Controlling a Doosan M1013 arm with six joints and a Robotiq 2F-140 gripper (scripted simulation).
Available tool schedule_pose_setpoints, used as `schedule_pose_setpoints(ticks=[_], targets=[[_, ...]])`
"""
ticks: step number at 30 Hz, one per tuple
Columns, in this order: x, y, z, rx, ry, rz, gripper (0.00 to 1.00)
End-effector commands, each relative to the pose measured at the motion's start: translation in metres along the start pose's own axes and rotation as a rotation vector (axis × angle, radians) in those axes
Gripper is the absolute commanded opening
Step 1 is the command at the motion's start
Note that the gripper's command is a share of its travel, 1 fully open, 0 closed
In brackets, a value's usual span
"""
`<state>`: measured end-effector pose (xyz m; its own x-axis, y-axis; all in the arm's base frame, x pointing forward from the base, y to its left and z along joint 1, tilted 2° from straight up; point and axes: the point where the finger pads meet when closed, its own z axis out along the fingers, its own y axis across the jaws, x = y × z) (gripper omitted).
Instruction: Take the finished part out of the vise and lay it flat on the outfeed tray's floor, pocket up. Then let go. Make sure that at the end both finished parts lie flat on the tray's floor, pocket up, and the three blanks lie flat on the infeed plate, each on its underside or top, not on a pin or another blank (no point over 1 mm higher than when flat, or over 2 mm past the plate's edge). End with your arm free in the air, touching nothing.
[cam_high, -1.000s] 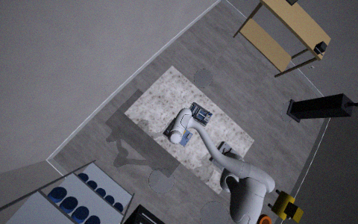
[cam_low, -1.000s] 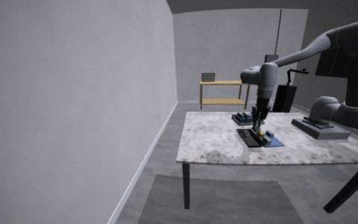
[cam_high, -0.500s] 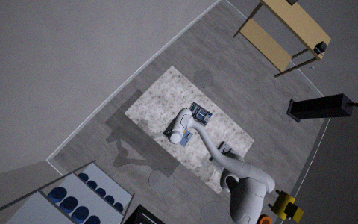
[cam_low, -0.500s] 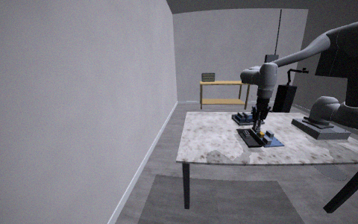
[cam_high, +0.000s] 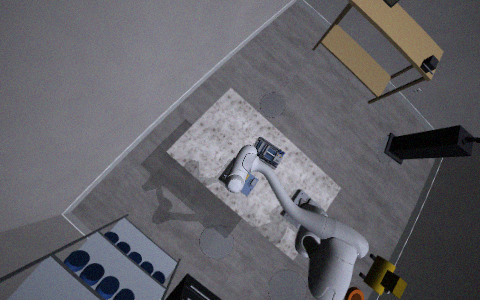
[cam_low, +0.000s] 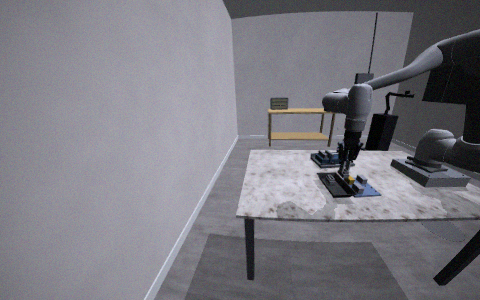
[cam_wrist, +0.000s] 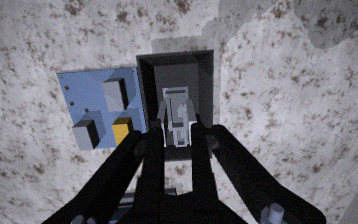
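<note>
Black two-finger claw (cam_wrist: 177, 131) is nearly closed, clamped on the small pale-grey machined part (cam_wrist: 176, 116), w/ its rectangular pocket facing the wrist cam. Part hangs directly over the dark open-top outfeed tray (cam_wrist: 146, 95); contact w/ the tray floor can't be told. Tray sits on the mottled marble-look table (cam_low: 280, 180), touching a blue fixture plate (cam_wrist: 82, 90) carrying grey & yellow blocks. Blue-grey vise (cam_high: 269, 151) stands apart, further back.
</note>
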<state>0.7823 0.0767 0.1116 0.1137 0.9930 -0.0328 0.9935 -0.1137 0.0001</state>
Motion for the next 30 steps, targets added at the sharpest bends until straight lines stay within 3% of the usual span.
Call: schedule_pose_setpoints(ticks=[1,30], targets=[[0.000,0.000,0.000,0.000,0.000,0.000,0.00],[0.000,0.000,0.013,0.000,0.000,0.000,0.00]])
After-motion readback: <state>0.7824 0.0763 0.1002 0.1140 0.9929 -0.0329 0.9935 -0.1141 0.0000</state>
